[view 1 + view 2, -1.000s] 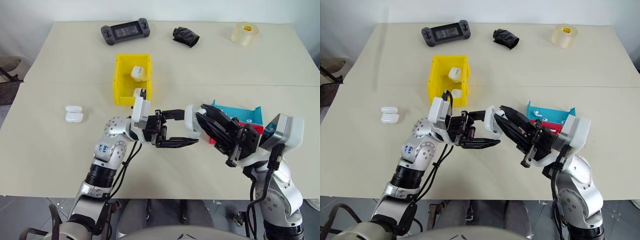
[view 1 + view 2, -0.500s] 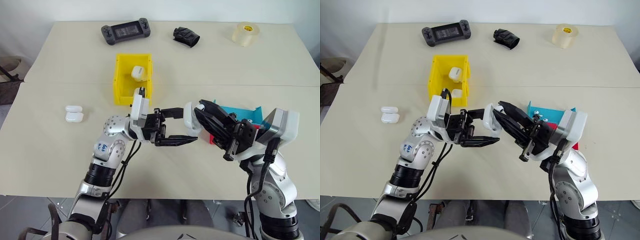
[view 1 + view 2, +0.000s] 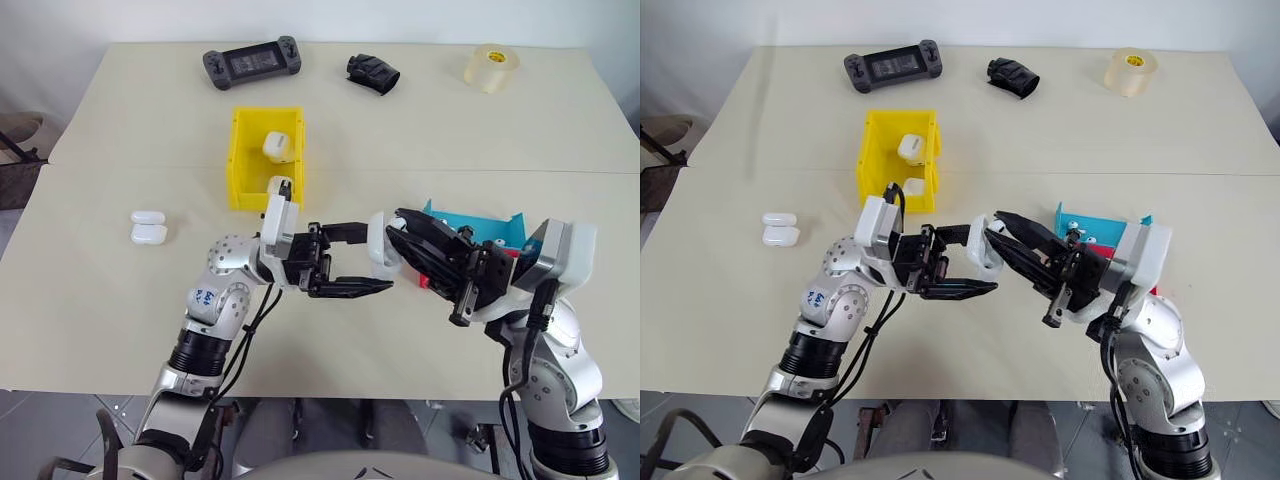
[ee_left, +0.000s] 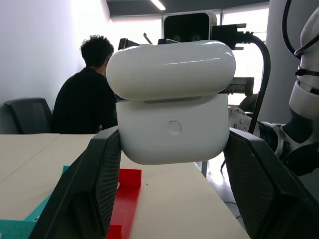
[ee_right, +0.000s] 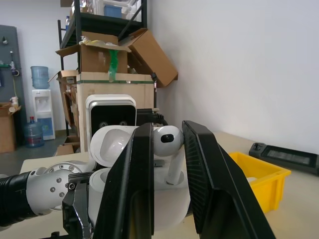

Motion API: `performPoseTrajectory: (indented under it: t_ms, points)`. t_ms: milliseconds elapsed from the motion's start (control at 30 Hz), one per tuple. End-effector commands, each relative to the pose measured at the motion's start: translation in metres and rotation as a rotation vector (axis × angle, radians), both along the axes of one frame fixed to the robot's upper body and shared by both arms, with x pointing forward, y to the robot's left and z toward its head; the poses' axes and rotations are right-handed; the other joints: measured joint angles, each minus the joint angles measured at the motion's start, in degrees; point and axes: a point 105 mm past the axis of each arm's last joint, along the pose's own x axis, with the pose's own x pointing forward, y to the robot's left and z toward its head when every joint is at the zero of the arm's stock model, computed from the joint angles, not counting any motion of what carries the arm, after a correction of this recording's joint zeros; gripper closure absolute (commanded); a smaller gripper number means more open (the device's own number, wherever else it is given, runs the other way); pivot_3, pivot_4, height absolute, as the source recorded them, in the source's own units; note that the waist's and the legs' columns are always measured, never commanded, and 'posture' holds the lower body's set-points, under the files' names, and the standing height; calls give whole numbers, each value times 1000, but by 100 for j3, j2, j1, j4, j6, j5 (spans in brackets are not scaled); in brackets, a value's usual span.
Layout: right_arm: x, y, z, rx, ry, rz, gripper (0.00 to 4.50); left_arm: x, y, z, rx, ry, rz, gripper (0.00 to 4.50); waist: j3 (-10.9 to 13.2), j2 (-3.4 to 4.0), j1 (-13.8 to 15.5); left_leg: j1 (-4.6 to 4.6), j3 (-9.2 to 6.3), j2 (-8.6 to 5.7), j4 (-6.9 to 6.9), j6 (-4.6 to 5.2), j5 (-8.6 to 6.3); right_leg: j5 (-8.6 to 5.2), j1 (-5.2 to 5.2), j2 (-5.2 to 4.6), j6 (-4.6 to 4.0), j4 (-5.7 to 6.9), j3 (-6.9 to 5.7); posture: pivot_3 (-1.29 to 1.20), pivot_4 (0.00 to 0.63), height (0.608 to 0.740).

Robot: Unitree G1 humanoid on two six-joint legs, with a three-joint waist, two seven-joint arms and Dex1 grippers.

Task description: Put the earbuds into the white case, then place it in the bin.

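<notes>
A small glossy white hinged earbud case (image 4: 174, 107) is held above the table with its lid raised. A tiny white stemmed earbud (image 5: 168, 149) is poised at its opening. A bright yellow open-topped plastic bin (image 3: 264, 155) stands beyond, with white cases inside.

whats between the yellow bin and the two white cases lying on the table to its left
Nothing: bare table between the bin and the two cases, as the left eye view shows.

From my feed it's a big beige table (image 3: 120, 330) against a plain white wall (image 5: 239, 64). There's a metal rack (image 5: 99, 30) stacked with cardboard boxes (image 5: 124, 52), a water cooler (image 5: 41, 107), and a ceiling strip light (image 4: 160, 4).
</notes>
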Motion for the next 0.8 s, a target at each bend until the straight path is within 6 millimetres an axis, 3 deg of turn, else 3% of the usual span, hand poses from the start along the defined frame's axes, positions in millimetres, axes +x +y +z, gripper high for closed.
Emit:
performPoseTrajectory:
  t_ms: [33, 300, 800]
  points:
    - [4, -10, -7, -30, 51, -22, 4010, -3, 4, 22, -93, -75, 19, 1754, 0, 0, 2, 0, 0, 1, 0, 0, 0, 0, 0, 0, 0, 0, 0, 0, 150, 740]
    - [4, -18, 2, -39, 53, -30, 4010, -1, 5, 22, -105, -74, 44, 1754, 0, 0, 3, 0, 0, 9, 0, 0, 0, 0, 1, 0, 0, -3, -1, 0, 150, 740]
    - [3, -12, 14, -26, 44, -9, 4010, -1, 5, 21, -110, -75, 54, 1754, 0, -1, 3, -1, 2, 23, 0, 0, 0, 0, 2, 0, 0, -6, -1, 0, 150, 740]
